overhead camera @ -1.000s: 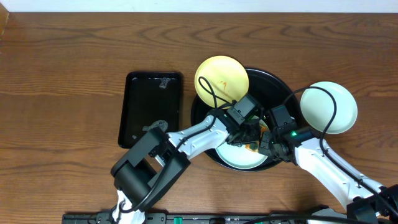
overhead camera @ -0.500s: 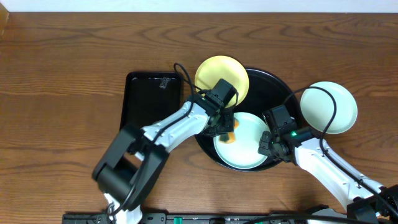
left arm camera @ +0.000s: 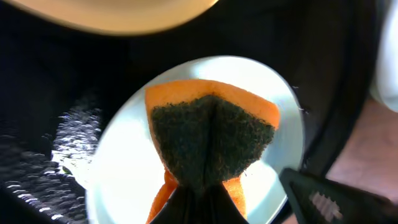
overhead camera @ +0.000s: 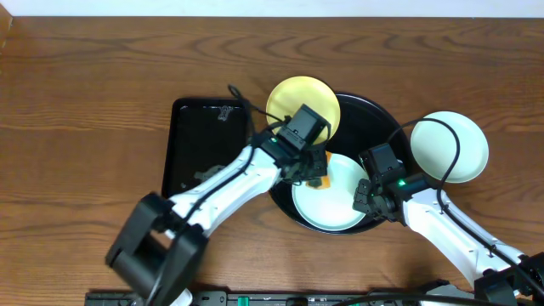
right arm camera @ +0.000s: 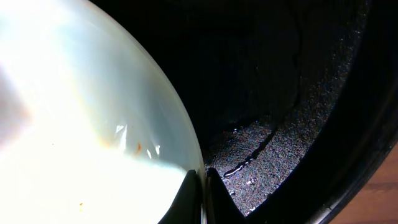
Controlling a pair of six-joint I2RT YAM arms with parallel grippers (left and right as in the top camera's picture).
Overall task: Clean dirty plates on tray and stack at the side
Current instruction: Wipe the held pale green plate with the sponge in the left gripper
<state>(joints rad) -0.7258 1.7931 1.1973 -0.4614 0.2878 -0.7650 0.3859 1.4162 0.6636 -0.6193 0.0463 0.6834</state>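
Observation:
A pale blue plate [overhead camera: 333, 202] lies in the round black tray [overhead camera: 382, 119]. My left gripper [overhead camera: 313, 177] is shut on an orange sponge with a dark scouring face [left arm camera: 211, 134] and holds it above the plate's upper left part [left arm camera: 124, 162]. My right gripper [overhead camera: 364, 197] is shut on this plate's right rim [right arm camera: 196, 158], one finger on each side. A pale yellow plate [overhead camera: 297, 100] with a faint orange smear leans on the tray's upper left rim. A second pale blue plate [overhead camera: 455, 144] lies on the table right of the tray.
A rectangular black tray [overhead camera: 204, 140] lies left of the round tray, with a small clip [overhead camera: 224, 112] at its top. The round tray's floor [right arm camera: 292, 124] is wet. Brown wooden table [overhead camera: 85, 102] lies all around.
My left gripper has moved the sponge from the plate's middle right to above its upper left. Orange specks on the plate remain. My right gripper has held still on the rim.

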